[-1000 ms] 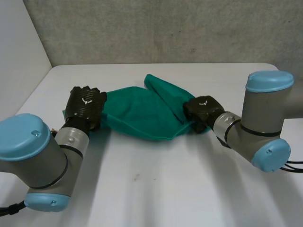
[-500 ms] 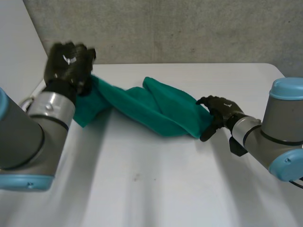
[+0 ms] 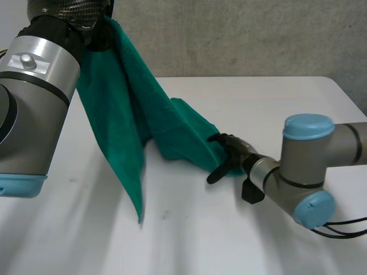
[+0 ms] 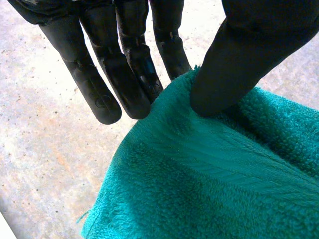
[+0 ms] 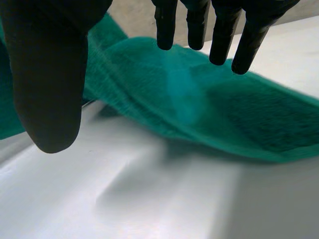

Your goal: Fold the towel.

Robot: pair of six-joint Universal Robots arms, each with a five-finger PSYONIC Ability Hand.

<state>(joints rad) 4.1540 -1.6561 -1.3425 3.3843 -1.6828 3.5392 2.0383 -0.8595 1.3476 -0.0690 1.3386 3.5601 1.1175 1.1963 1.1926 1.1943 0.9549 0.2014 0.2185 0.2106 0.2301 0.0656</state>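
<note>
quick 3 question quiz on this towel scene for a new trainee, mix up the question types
1. True or false: the left hand pinches the towel between thumb and fingers and holds that end high above the table.
2. Which hand is down by the table at the towel's lower end? A) the left hand B) the right hand C) neither
3. Fill in: the towel's colour is ___.

Key: 1 true; 2 B; 3 green
</note>
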